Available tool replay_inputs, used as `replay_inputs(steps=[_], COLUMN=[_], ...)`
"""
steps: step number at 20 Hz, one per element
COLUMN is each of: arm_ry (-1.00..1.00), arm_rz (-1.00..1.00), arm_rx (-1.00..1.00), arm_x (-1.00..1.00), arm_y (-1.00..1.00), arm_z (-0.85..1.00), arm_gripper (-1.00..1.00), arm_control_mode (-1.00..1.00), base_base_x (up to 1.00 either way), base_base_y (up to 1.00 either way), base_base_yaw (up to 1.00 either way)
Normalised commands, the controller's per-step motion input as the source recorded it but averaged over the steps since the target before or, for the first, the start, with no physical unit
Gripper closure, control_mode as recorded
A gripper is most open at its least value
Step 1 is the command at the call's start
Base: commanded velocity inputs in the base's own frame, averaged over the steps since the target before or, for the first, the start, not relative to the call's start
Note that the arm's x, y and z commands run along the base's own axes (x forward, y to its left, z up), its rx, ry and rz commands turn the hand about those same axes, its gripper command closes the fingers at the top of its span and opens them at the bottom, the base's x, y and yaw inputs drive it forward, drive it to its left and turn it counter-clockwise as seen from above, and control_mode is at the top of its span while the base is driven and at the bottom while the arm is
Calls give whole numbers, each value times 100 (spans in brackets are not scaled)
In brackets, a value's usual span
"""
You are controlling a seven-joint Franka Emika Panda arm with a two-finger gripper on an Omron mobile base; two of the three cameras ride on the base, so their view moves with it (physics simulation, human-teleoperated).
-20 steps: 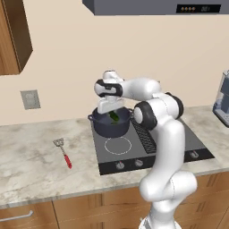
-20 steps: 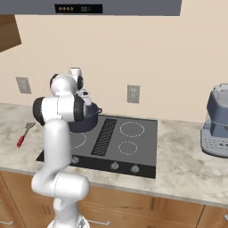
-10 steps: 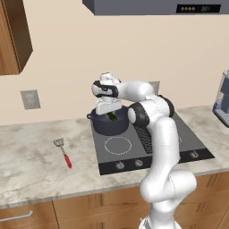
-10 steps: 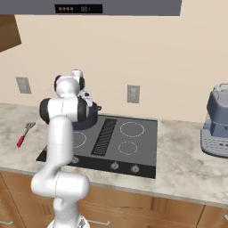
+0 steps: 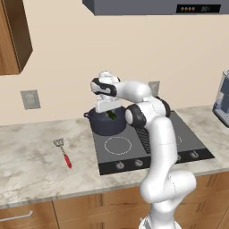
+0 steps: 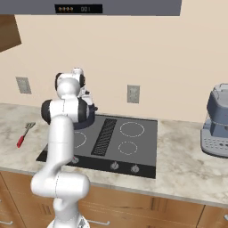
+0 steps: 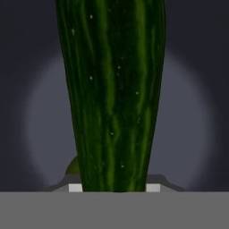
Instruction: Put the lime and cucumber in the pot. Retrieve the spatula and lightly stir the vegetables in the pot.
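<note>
The dark blue-grey pot [image 5: 103, 126] stands on the back left burner of the cooktop. Right above it, pointing down, my gripper [image 5: 108, 111] is shut on the dark green cucumber [image 5: 111, 116], whose lower end reaches into the pot. In the hand view the cucumber [image 7: 112, 94] runs up from between the fingers [image 7: 153, 187] over the pot's grey floor [image 7: 188, 125]. A sliver of the lime [image 7: 73, 167] peeks out beside it on that floor. The red-handled spatula [image 5: 63, 152] lies on the counter left of the cooktop. My arm hides most of the pot [image 6: 91, 116] in the right base view.
The black cooktop [image 5: 134, 144] has free burners in front and to the right. A grey coffee machine [image 6: 217, 120] stands at the counter's far right. A range hood [image 5: 156, 6] hangs overhead, and a wooden wall cabinet [image 5: 11, 36] sits at upper left.
My arm's elbow has swung a little to the left. The hand has stayed over the pot with the cucumber held in it.
</note>
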Motion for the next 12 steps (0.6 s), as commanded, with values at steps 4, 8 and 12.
replay_inputs(steps=[4,8,12], arm_ry=[0,0,0], arm_rz=[0,-2,-1], arm_rx=[0,0,0], arm_x=[-1,-27,-28], arm_y=[0,-1,0], arm_z=[0,0,5], arm_gripper=[-100,-100,-100], arm_control_mode=[-100,-100,-100], base_base_x=[0,0,0], base_base_y=[0,0,0], base_base_yaw=[0,0,0])
